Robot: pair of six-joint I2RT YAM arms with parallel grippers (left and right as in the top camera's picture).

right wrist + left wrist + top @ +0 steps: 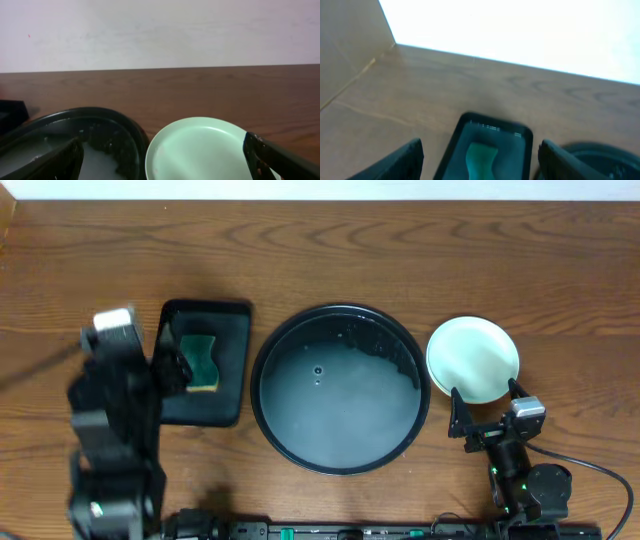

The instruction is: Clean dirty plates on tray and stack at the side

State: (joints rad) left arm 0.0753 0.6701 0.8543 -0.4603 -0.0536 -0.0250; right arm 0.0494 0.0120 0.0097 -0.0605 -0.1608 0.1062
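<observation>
Large round black tray with low rim [266, 340] sits mid-table, nearer the front edge. A wet film and pale suds cover its floor.

Pale mint-green round plate [473, 358] lies on the wooden table [330, 250] just beside the tray's right rim, toward the right edge. Contact with the rim cannot be told. Only one plate face shows from above.

Right gripper [484, 398] hovers at the plate's front edge, fingers spread wide, holding nothing.

Small rectangular black tray [232, 380] lies left of the round tray and holds a green sponge [203, 360].

Left gripper [480, 147] hangs over it, blurred, jaws wide apart, nothing held.
</observation>
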